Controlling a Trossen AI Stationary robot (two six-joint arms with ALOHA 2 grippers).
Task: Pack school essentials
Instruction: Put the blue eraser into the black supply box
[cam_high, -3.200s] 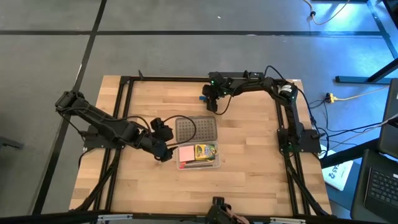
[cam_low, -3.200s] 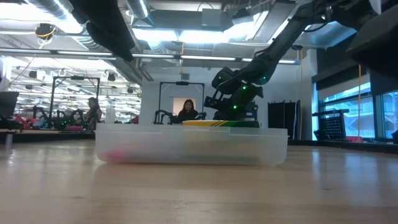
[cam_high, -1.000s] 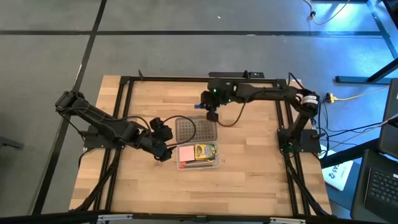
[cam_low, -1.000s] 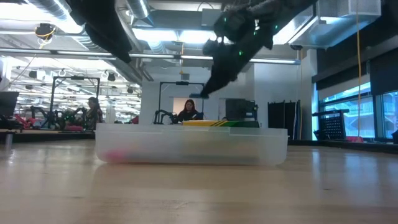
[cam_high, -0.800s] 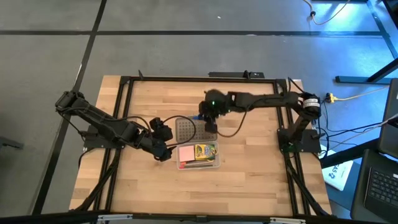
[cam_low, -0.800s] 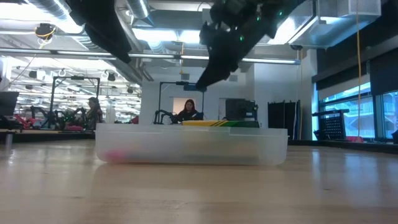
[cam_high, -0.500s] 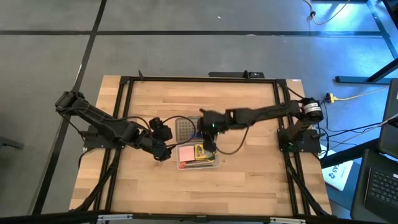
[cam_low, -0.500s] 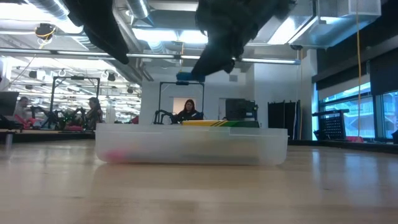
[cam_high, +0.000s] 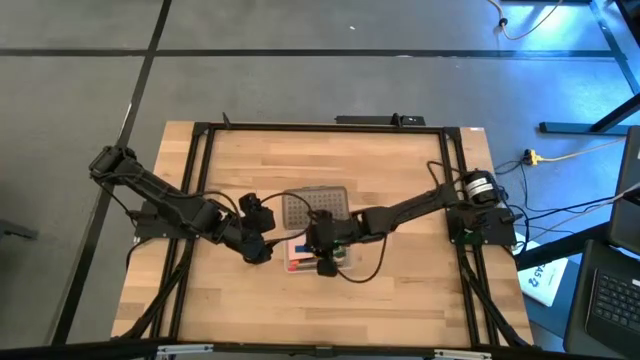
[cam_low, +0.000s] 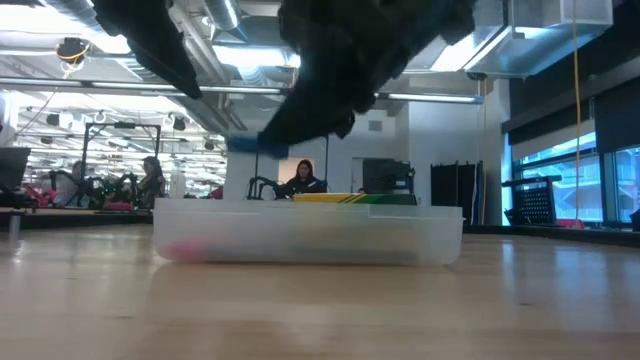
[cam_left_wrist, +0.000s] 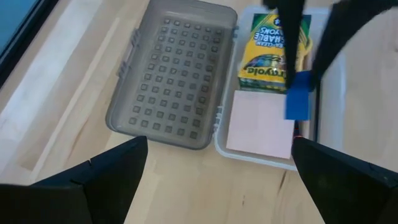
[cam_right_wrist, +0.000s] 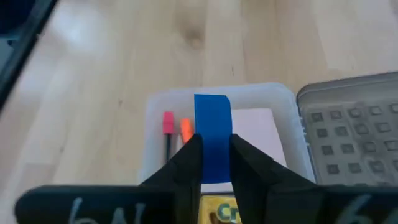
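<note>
Right arm: extended low across the table (cam_high: 400, 290) from its base at the right edge, reaching leftward so that the right gripper (cam_high: 322, 243) sits above the open clear plastic case (cam_high: 346, 264) near the table's centre. Its jaws are closed to a narrow gap on a blue block (cam_right_wrist: 212, 134), gripped by its upper part and sticking out past the fingertips. In the low view the block (cam_low: 254, 143) is seen well above the case wall, clear of the contents.

Left arm: bent at the elbow, running from the left edge toward the centre, with the left gripper (cam_high: 258, 247) just beside the case's left end. Its jaws stand wide apart and hold nothing.

Case contents, per the left wrist view: a green-and-yellow crayon box (cam_left_wrist: 270, 46) in the upper part of the tray, and a pink square pad (cam_left_wrist: 260, 126) below it in that view. The right wrist view shows pencils (cam_right_wrist: 168, 127) with pink and orange ends lying along the near wall, beside the pad.

The grey dotted lid (cam_left_wrist: 171, 71) lies flat on the table on the far side of the tray, joined to it along one long edge.
</note>
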